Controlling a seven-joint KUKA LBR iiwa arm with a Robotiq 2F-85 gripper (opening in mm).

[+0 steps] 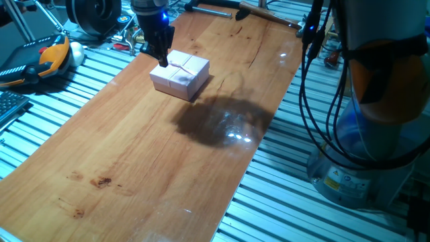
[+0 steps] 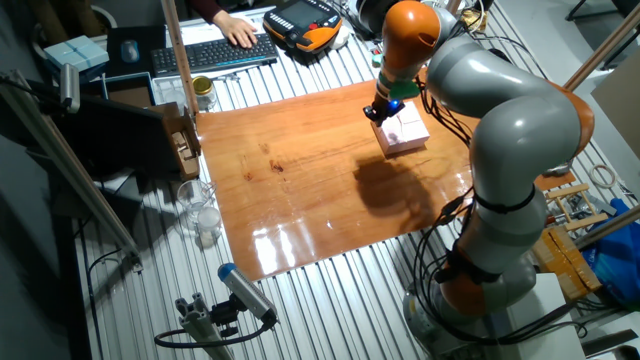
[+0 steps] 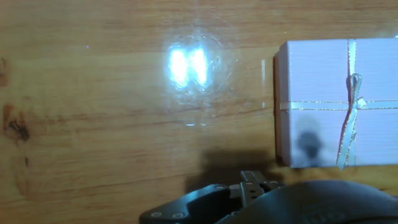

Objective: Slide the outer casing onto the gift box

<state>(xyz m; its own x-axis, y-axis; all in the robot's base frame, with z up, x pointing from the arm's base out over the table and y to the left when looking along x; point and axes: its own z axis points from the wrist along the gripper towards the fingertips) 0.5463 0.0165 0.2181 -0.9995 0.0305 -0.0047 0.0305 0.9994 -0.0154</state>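
Note:
The outer casing (image 1: 183,72) is a pale pink square sleeve with a cream ribbon cross and a small bow. It lies flat at the far end of the wooden board (image 1: 134,154). It also shows in the other fixed view (image 2: 405,132) and at the right of the hand view (image 3: 329,99). My gripper (image 1: 162,60) points down at the casing's left top edge, with its fingers drawn together into one tip and nothing between them. It also shows in the other fixed view (image 2: 378,113). The gift box tray with beige squares is not visible.
An orange teach pendant (image 1: 47,57) lies on the slatted table to the left of the board. My arm's base (image 1: 376,134) and hanging cables (image 1: 312,81) stand on the right. A keyboard (image 2: 215,52) and a clear cup (image 2: 200,215) lie off the board.

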